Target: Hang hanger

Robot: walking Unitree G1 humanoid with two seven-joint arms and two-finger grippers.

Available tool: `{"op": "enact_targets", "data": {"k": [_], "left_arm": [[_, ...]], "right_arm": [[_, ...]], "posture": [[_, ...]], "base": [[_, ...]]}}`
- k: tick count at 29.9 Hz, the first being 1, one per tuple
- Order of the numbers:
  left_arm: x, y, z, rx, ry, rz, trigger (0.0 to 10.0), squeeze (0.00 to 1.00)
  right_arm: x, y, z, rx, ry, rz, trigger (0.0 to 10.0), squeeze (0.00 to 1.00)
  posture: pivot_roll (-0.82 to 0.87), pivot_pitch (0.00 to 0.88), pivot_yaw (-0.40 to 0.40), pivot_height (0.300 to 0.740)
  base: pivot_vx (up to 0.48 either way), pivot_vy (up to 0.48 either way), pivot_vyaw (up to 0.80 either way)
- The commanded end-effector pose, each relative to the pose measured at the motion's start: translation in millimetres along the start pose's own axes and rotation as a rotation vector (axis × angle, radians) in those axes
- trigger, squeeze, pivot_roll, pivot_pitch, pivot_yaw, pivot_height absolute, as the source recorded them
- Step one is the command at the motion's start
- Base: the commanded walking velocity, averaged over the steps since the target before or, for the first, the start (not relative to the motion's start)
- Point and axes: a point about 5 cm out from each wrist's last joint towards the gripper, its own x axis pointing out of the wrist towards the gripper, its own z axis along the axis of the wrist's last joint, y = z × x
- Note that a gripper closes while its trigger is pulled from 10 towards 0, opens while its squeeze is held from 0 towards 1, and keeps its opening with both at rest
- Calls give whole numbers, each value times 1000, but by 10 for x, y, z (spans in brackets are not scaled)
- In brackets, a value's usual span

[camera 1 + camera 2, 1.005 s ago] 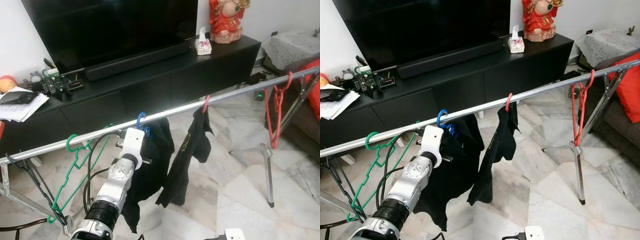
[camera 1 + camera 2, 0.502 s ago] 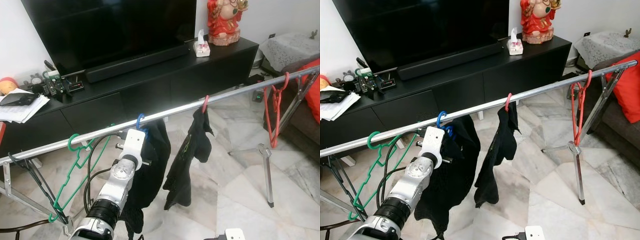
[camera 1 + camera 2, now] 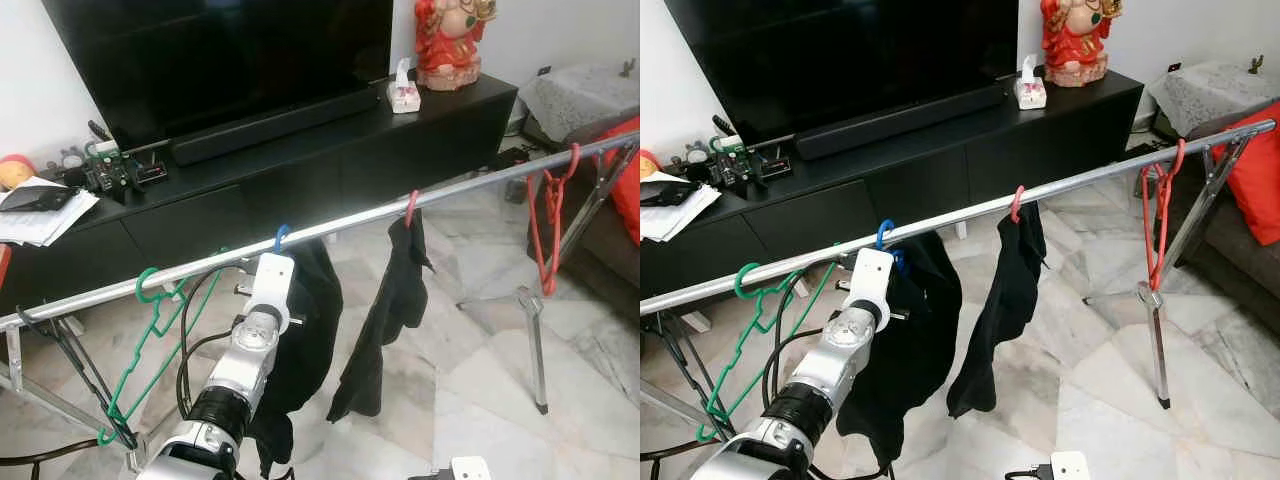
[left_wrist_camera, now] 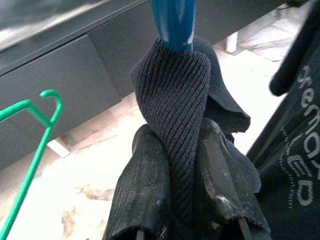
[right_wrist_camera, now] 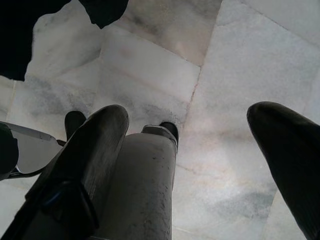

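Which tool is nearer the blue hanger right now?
Left. The left tool is up at the rail, its fingers clamped on the dark garment's collar just below the blue hanger. The right tool hangs low, open, over the marble floor.

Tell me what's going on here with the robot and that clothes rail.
The robot's left gripper is shut on the ribbed collar of a black garment that hangs from a blue plastic hanger, whose hook is already over the long silver metal rail. Another black garment hangs on a red hanger beside it. The right gripper hangs open over the marble floor.
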Motion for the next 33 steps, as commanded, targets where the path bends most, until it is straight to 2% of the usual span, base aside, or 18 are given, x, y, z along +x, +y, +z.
{"op": "enact_targets", "data": {"k": [1,8,18,19,21,24,33], "left_arm": [[32,96,62,-16,-9,48,10000,0],[18,136,-18,21,19,57,10000,0],[22,118,-34,23,24,51,10000,0],[-24,60,-19,18,-27,4,10000,1000],[-62,29,-2,23,-70,-27,10000,1000],[-106,57,-3,17,-100,-19,10000,1000],[-246,130,-38,24,-134,-30,10000,1000]], "right_arm": [[-46,65,-214,8,82,19,10000,0],[-45,70,-211,5,82,21,10000,0],[-45,70,-211,6,82,22,10000,0],[-46,70,-216,6,83,22,10000,0],[-47,70,-219,6,84,22,10000,0],[-48,69,-221,6,84,21,10000,0],[-49,70,-224,5,85,23,10000,0]], "posture": [[-191,0,116,740],[-187,0,115,740],[-187,0,115,740],[-183,0,115,740],[-183,0,116,740],[-184,0,118,740],[-177,0,117,740]], "base": [[0,0,0],[0,0,0],[0,0,0],[0,0,0],[0,0,0],[0,0,0],[0,0,0]]}}
